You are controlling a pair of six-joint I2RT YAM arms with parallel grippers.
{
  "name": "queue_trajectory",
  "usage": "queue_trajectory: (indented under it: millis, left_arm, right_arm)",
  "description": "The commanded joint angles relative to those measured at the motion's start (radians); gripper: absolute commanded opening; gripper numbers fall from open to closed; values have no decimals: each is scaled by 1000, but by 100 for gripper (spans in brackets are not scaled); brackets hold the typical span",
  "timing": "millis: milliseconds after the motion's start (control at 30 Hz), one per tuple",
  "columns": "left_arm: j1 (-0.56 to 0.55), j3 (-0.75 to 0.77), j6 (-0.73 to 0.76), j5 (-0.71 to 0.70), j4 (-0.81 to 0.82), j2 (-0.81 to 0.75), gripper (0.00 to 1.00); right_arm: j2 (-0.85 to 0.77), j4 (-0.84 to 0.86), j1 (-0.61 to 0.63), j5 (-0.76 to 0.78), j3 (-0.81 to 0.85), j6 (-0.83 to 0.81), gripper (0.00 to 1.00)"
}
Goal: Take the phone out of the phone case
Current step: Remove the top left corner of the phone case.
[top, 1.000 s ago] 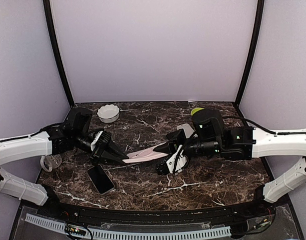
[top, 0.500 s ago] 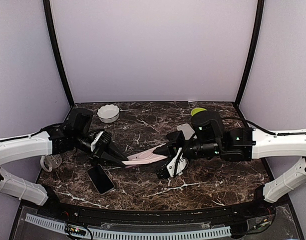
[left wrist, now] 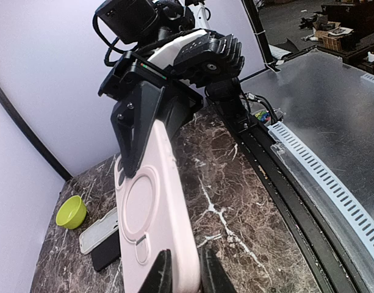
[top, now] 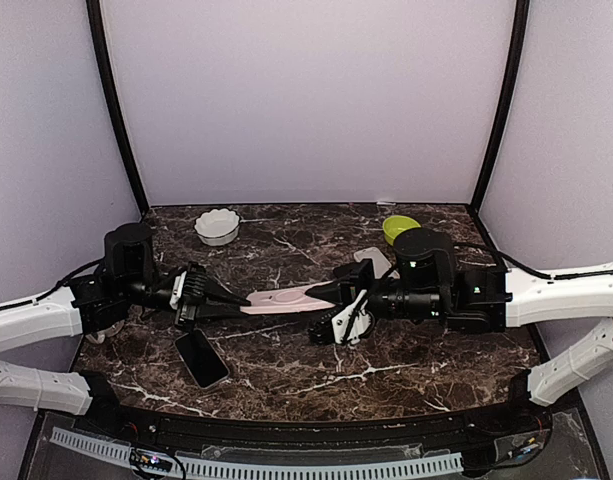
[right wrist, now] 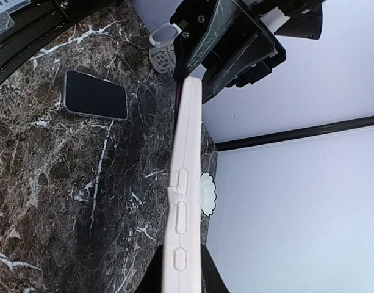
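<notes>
A pale pink phone case point(top: 286, 297) hangs level above the table, held at both ends. My left gripper point(top: 248, 300) is shut on its left end, and in the left wrist view the fingers point(left wrist: 157, 276) pinch the case point(left wrist: 147, 201) by its edge. At the other end my right gripper point(top: 326, 293) is shut, clamping the button side of the case point(right wrist: 185, 165). A dark phone point(top: 201, 358) lies flat on the marble below, also in the right wrist view point(right wrist: 95, 94). What is inside the case is hidden.
A white scalloped bowl point(top: 217, 226) sits at the back left. A green bowl point(top: 399, 228) stands at the back right. A grey case point(top: 371, 262) with a dark slab lies behind the right gripper. A white patterned mug is by the left arm.
Both arms have shifted: the left wrist drew back to the left and the case went from tilted to nearly level, slightly higher. Both grips stay closed on it.
</notes>
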Motion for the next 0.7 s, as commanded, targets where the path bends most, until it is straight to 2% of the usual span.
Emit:
queue_trajectory:
  millis: [0, 133, 300, 533, 667]
  left_arm:
    - [7, -8, 22, -127, 70, 13, 11]
    - [6, 25, 57, -94, -23, 26, 7]
    - [7, 49, 74, -31, -119, 60, 10]
    - [6, 50, 81, -100, -93, 79, 6]
    - [4, 45, 98, -85, -110, 87, 7]
  right_arm:
    - [-39, 215, 75, -112, 33, 23, 0]
    - [-34, 165, 78, -96, 43, -31, 0]
    - [-28, 89, 78, -96, 77, -110, 0]
    - [-21, 35, 80, -138, 104, -140, 0]
    - [-11, 31, 96, -191, 115, -102, 0]
